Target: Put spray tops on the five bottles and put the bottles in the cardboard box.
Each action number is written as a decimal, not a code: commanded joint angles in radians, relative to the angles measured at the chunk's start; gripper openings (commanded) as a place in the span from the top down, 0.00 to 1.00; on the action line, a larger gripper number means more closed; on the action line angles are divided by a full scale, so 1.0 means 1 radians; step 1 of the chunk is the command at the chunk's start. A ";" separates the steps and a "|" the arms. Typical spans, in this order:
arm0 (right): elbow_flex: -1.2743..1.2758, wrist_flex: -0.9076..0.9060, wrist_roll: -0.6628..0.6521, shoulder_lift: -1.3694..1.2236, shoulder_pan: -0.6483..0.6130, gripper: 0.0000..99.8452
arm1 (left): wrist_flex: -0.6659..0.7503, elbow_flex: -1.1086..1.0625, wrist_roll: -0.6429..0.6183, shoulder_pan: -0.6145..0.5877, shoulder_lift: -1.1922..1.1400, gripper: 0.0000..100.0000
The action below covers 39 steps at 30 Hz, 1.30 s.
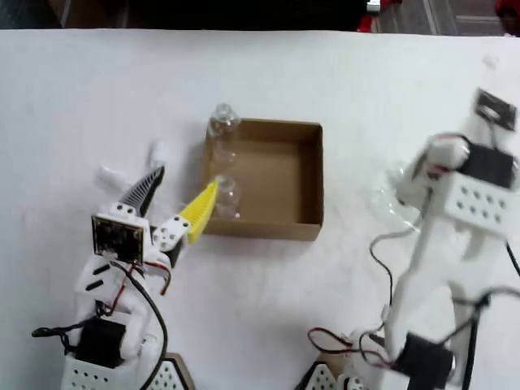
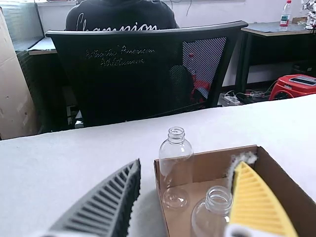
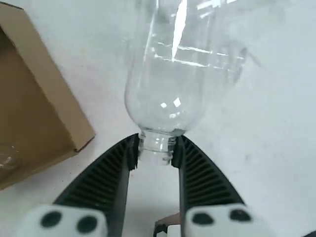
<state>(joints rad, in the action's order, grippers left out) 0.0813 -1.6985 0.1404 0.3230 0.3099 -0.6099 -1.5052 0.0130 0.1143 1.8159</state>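
The cardboard box (image 1: 280,223) sits mid-table. Two clear bottles with bare necks stand upright along its left side, one at the far corner (image 1: 223,130) and one nearer (image 1: 227,197). My left gripper (image 1: 187,179) is open just left of the box, its yellow finger (image 1: 200,213) over the box wall beside the nearer bottle and its black finger (image 1: 145,188) outside. From the left wrist, both bottles (image 2: 175,155) (image 2: 211,212) lie between the fingers. My right gripper (image 3: 155,144) is shut on the neck of a third clear bottle (image 3: 173,84), right of the box (image 3: 44,108).
Two small white pieces, which look like spray tops (image 1: 110,175) (image 1: 156,150), lie on the table left of the box. The right arm's body (image 1: 455,203) and cables occupy the right side. A black chair (image 2: 143,69) stands beyond the table's far edge.
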 commanded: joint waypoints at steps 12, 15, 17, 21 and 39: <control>0.442 0.303 -0.023 0.171 0.147 0.98 | 0.015 -0.003 0.011 0.002 0.015 0.72; 0.454 0.332 0.094 0.171 0.128 0.97 | 0.015 -0.005 0.011 0.002 0.015 0.72; 0.451 0.332 0.083 0.170 0.094 0.97 | 0.015 -0.005 0.011 0.002 0.015 0.72; 0.459 0.332 0.083 0.170 0.001 0.86 | 0.015 -0.005 0.011 0.002 0.015 0.72; 0.399 0.602 0.166 0.182 -0.188 0.76 | 0.015 -0.005 0.011 0.002 0.015 0.72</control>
<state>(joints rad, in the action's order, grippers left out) 0.5432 -1.1339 0.3583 0.4641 0.1289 -0.6099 -1.5144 0.0130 0.1143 1.8159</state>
